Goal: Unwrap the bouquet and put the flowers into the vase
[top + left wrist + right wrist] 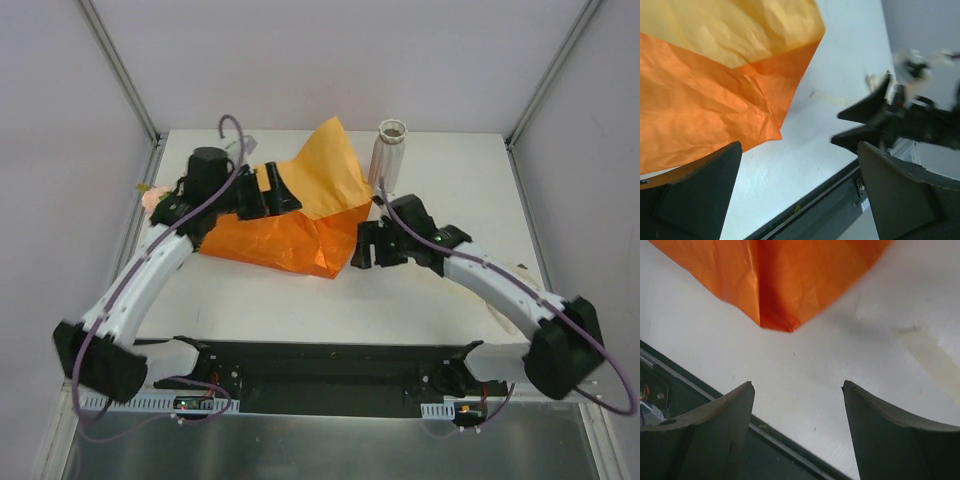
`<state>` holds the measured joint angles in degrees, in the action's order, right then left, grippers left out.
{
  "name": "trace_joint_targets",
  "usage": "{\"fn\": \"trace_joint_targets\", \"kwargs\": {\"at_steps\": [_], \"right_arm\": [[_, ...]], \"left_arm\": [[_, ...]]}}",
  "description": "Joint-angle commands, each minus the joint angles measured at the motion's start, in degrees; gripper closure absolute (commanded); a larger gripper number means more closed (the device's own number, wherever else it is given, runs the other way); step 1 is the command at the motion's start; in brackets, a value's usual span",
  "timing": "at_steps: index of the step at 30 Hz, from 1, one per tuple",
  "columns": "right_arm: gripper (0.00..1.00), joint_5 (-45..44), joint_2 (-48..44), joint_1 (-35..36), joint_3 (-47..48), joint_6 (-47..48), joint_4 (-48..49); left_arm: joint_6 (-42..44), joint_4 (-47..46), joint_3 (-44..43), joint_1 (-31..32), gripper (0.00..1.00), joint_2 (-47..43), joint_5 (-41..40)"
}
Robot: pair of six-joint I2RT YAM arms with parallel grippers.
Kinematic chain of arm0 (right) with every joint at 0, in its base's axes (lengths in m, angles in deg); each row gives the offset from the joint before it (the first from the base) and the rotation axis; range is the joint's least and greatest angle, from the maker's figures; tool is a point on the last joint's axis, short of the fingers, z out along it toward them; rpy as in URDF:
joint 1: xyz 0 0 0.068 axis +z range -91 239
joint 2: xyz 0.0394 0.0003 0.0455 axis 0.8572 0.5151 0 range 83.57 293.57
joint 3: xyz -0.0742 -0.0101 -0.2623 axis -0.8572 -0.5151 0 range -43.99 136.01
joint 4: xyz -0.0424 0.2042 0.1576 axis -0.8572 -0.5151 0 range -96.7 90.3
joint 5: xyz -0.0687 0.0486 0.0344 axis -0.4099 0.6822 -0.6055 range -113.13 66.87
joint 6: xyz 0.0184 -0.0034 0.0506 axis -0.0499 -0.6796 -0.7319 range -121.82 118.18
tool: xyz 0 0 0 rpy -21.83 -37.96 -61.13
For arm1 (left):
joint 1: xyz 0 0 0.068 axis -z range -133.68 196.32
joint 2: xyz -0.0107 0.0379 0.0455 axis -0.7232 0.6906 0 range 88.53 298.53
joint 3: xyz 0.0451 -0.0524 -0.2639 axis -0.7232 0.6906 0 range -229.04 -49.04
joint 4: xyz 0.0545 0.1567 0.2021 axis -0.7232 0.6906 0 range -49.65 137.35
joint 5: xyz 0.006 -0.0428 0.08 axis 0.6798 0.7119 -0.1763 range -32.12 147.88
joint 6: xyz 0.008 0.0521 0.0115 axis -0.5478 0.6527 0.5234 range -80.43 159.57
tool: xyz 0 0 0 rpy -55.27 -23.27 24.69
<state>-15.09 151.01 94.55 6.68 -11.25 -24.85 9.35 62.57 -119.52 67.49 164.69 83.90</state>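
The orange wrapping paper lies spread on the white table, with one paler flap standing up at the back. A small pink blossom of the flowers peeks out at the table's left edge beside my left arm; the other flowers are hidden. The white ribbed vase stands upright behind the paper's right corner. My left gripper hovers over the paper's rear part, open and empty. My right gripper sits just off the paper's right corner, open with only bare table between its fingers.
A dark base rail runs along the near table edge. Metal frame posts rise at the back corners. A pale yellowish smear marks the table on the right. My right gripper shows in the left wrist view.
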Motion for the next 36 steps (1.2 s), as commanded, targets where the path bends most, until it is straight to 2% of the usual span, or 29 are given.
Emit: {"fn": "trace_joint_targets", "kwargs": {"at_steps": [1, 2, 6, 10, 14, 17, 22, 28, 31, 36], "right_arm": [[0.25, 6.8, 18.1, 1.0, 15.4, 8.4, 9.8], [0.25, 9.3, 20.8, 1.0, 17.6, 8.8, 10.3], [0.25, 14.6, 32.0, 0.9, 26.7, 5.0, 16.4], [0.25, 19.0, 42.6, 1.4, 33.3, -0.6, 20.0], [0.25, 20.9, 44.4, 5.2, 35.5, -1.3, 21.3], [0.25, 22.4, 42.9, 8.7, 35.8, -0.5, 20.8], [0.25, 19.3, 33.2, 13.7, 28.1, -0.2, 20.7], [0.24, 15.5, 28.7, 22.5, 20.3, -1.5, 20.9], [0.24, 12.2, 28.1, 28.2, 19.6, -2.0, 19.6], [0.23, 4.9, 20.5, 30.3, 18.3, 0.7, 12.9]], "left_arm": [[2.4, 1.5, 6.9, -3.1, 0.01, -18.0, -10.8], [2.1, 1.5, 8.3, -3.1, 0.01, -22.1, -11.5], [1.5, 3.1, 12.7, -3.2, 0.01, -29.0, -12.4], [2.0, 4.5, 12.2, -3.2, 0.01, -30.7, -11.9], [3.2, 5.3, 9.1, -3.2, 0.01, -29.4, -12.0], [4.1, 5.6, 6.7, -3.2, 0.01, -28.4, -12.6], [5.4, 6.6, 2.0, -3.2, 0.01, -28.3, -15.9], [5.3, 7.0, 0.3, -3.2, 0.01, -28.3, -17.8], [3.9, 7.1, 1.0, -3.2, 0.01, -27.6, -17.0], [1.4, 8.3, 3.5, -3.3, 0.01, -22.6, -11.0]]}}
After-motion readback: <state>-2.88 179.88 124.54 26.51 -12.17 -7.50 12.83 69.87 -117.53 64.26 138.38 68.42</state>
